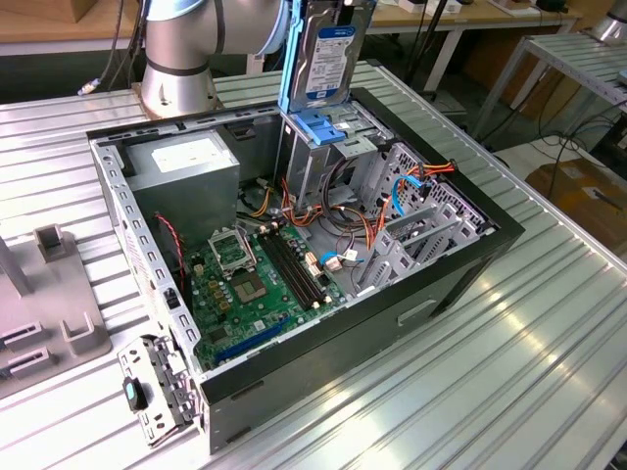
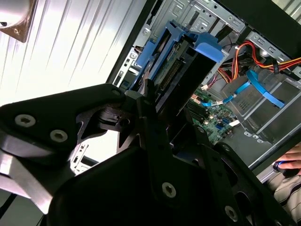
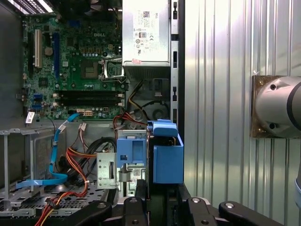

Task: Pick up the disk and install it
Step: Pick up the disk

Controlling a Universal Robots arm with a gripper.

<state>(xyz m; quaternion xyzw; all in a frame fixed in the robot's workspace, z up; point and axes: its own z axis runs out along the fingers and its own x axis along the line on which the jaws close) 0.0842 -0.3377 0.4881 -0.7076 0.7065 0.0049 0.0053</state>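
Disk (image 1: 329, 57) upright above PC bay (image 1: 315, 171), prob. in gripper (image 3: 162, 190)

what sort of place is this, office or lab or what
Most likely a robotics lab or workshop: an open computer case lies on a ribbed metal table, the robot arm stands on that table, and its gripper holds the disk above the case.
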